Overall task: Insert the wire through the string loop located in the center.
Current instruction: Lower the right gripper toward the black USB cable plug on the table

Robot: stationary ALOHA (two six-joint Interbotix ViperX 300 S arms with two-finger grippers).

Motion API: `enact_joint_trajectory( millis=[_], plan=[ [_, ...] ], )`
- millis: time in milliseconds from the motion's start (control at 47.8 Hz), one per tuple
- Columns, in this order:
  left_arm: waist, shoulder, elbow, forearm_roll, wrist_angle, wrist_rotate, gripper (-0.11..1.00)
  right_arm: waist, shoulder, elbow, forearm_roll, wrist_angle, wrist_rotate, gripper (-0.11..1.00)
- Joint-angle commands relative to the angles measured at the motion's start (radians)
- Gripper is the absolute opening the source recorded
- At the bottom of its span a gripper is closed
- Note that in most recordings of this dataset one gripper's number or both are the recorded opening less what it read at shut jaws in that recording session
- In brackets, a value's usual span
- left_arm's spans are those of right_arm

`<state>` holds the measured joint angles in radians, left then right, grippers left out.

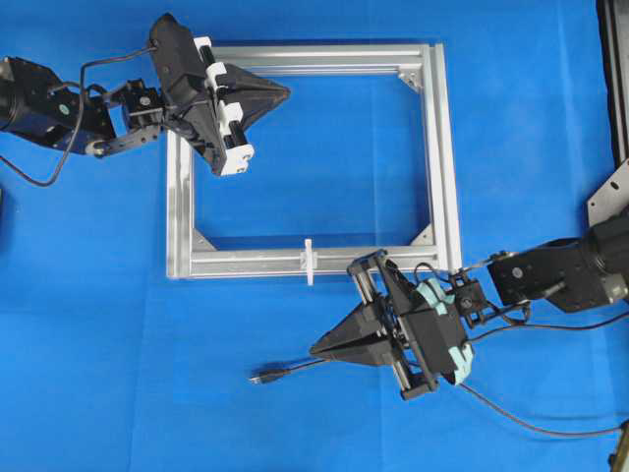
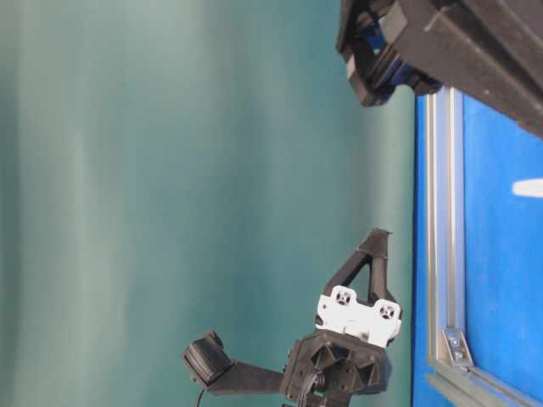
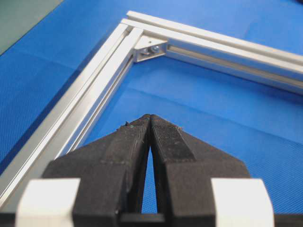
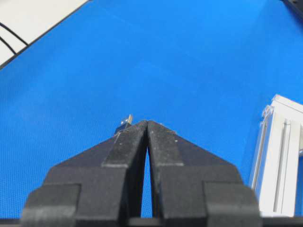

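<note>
The wire [image 1: 295, 370] lies on the blue cloth in front of the frame, its small plug tip [image 1: 257, 377] pointing left. From there it runs right, under my right gripper [image 1: 313, 351], which is shut and empty just above it. In the right wrist view the plug tip [image 4: 125, 124] peeks out just left of the closed fingertips [image 4: 158, 135]. The string loop [image 1: 309, 261] is a small white tie standing across the near bar of the silver frame [image 1: 447, 167], a little up and left of the right gripper. My left gripper [image 1: 288, 93] hovers shut over the frame's far left corner.
The frame lies flat in the middle of the blue cloth, with triangular corner brackets [image 3: 149, 48]. The right arm's own cables [image 1: 550, 324] trail at the lower right. A metal fixture [image 1: 609, 197] stands at the right edge.
</note>
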<state>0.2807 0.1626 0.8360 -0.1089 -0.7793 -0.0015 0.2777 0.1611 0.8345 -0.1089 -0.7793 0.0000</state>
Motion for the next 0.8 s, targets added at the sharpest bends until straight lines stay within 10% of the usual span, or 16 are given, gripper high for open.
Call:
enact_joint_trajectory(
  millis=[0, 544, 774],
  plan=[
    [-0.006, -0.057, -0.012, 0.025, 0.014, 0.000, 0.00, 0.005, -0.040, -0.014, -0.003, 0.002, -0.008, 0.00],
    [-0.006, -0.058, -0.009, 0.026, 0.029, 0.003, 0.00, 0.012, -0.049, -0.023, -0.006, 0.100, 0.063, -0.04],
    [-0.005, -0.058, -0.008, 0.028, 0.029, 0.003, 0.00, 0.029, -0.049, -0.028, 0.000, 0.120, 0.095, 0.40]
  ],
)
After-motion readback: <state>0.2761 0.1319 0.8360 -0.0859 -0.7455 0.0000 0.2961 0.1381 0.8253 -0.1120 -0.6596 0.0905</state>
